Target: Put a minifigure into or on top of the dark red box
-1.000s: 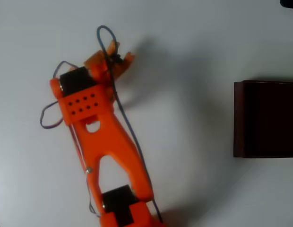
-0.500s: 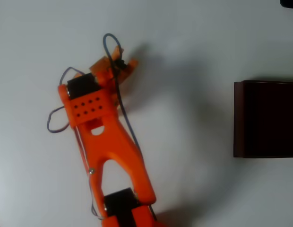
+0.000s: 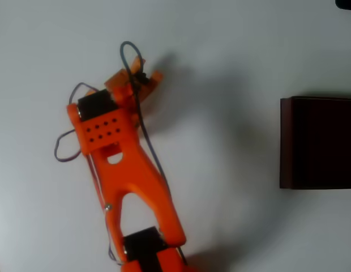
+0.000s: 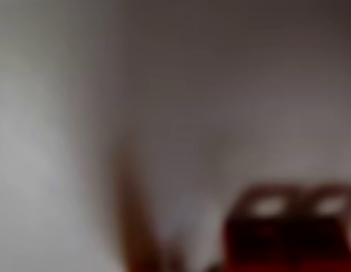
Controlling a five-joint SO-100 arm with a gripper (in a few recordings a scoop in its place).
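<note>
Overhead view: orange arm [image 3: 122,187] reaches up from the bottom edge across a white table [image 3: 232,51], leaning toward the upper left. Gripper [image 3: 133,82] sits at the far end of the arm, in the upper-left part of the table, well apart from the dark red box [image 3: 286,141]. Dark cable [image 3: 130,56] loops over the gripper and hides a narrow strip of it. A small dark speck shows among the orange fingers near the cable, but I cannot tell what it is. Whether the fingers are apart, together or clamped on something cannot be made out from above.

Dark red box lies at the right edge of the overhead view, cut off by the frame, thin red-brown wall on its left side, interior near black. The arm's shadow falls on the table between arm and box.

Wrist view: heavily blurred. A dark red blocky shape [image 4: 289,232] with two pale openings fills the lower right (possibly the minifigure, very close to the lens, but too blurred to say). A brownish streak [image 4: 136,226] rises at lower centre-left, likely a finger. Pale table surface behind.
</note>
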